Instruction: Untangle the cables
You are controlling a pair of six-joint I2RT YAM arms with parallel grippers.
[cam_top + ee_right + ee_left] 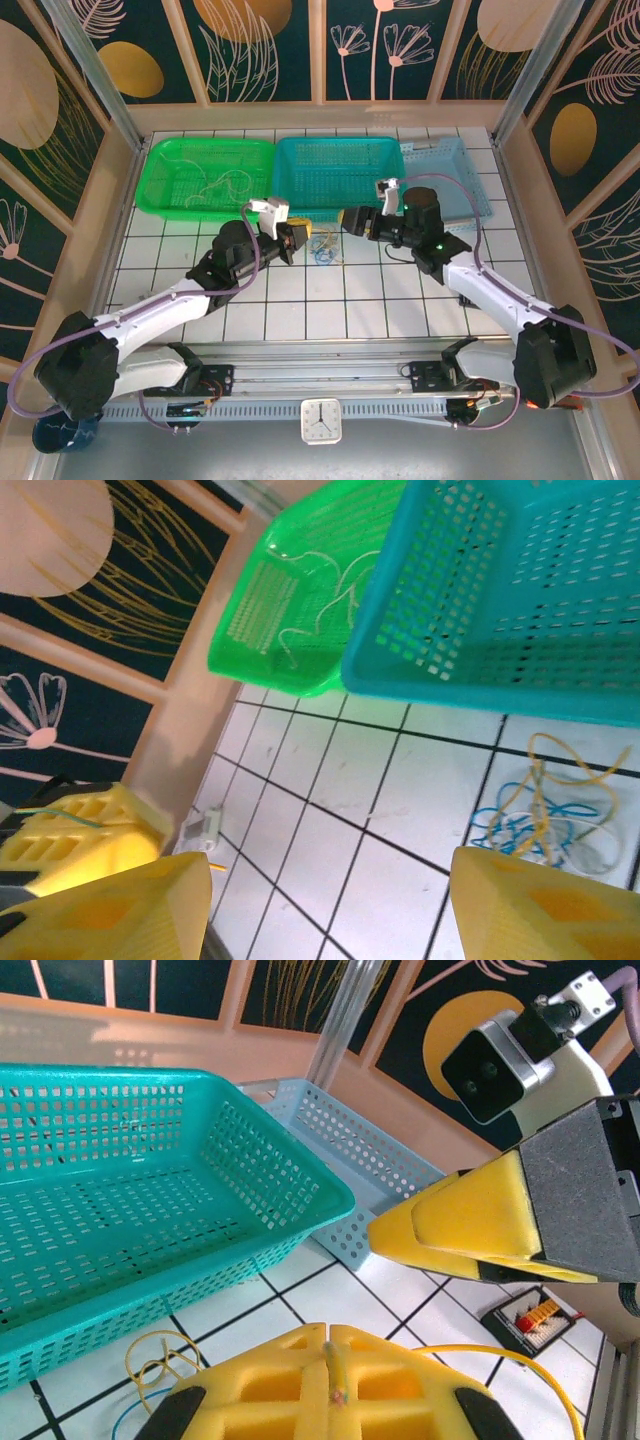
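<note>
Left tool (328,1365): pressed tight together, and a yellow cable (505,1354) is pinched in the seam between its yellow pads, arcing off to the right in the left wrist view.
Right tool (330,880): spread wide, with nothing between its two yellow fingers (540,910); white tiles show through the gap.
Tool to tool: in the top view they hang nose to nose above the tiles, close but apart.
Cables (322,250): a small knot of blue and yellow loops lying flat on the surface (300,320), between the two tools and a touch nearer the arm bases. I cannot tell whether the pinched yellow cable runs into that knot.
Teal basket (335,170): the middle one of three along the far side, with the knot just in front of its near wall.
Green basket (175,175): on the left, pressed up against the teal one, with cream-white wires (320,605) curling on its floor.
Light blue basket (450,165): on the right, side by side with the teal one.
Clock (321,420): at the near edge, between the two arm bases.
</note>
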